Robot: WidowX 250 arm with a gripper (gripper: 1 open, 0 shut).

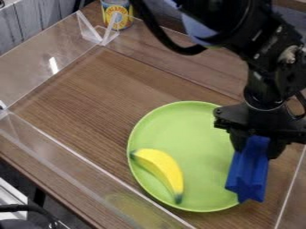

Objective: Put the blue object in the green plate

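Note:
The blue object (250,175), a long narrow block, hangs steeply from my gripper (255,146), which is shut on its upper end. Its lower end sits over the right rim of the green plate (191,143); whether it touches the plate I cannot tell. The plate lies at the right front of the wooden table. My black arm comes down from the top right and hides the block's top.
A yellow banana (162,170) lies in the plate's front left part. Clear plastic walls (48,63) fence the wooden table (107,98). A yellow can (114,14) stands outside at the back left.

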